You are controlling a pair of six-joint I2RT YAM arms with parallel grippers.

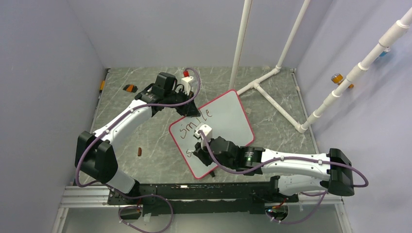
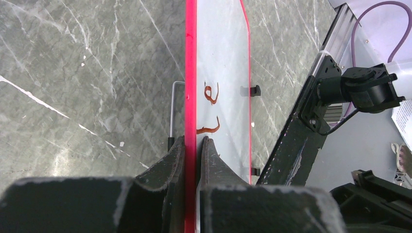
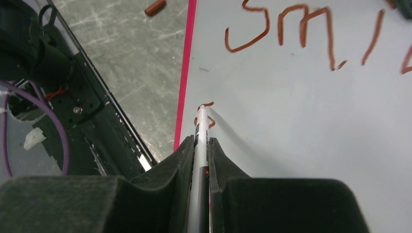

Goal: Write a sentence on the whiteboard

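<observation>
- Grip first: right tool [image 3: 200,143] is clamped on the marker [image 3: 199,133], pads tight on the barrel on both sides, no slack that I can see.
- Marker's long axis runs straight out along the tool. Its tip sits on the whiteboard [image 3: 311,145], right on a small reddish curl that looks like the start of a second line.
- Just to the tool's left of that tip is the red rim [image 3: 184,87], really close. Nothing to gain going that way, I'd say.
- Bare white lies to the tool's right of the tip, and plenty of it. That's the relation that matters: my guess is the next strokes have to travel rightward, across the tool, not along the barrel.
- Farther ahead of the tip is the sentence [image 3: 301,34] so far. "smil" is readable in the right wrist view, with the rest cut off by the frame. It runs left to right too and is well apart from the tip, so the new line should have room under it.
- Beyond the rim, ahead and to the tool's left on the bench [image 3: 136,43], a small brown cap [image 3: 155,7] lies loose.
- Farthest off, left tool [image 2: 193,141] is pinched shut on the whiteboard's rim at the edge away from the right tool, steadying it I guess. Right arm is clearly the one nearer the writing spot.
</observation>
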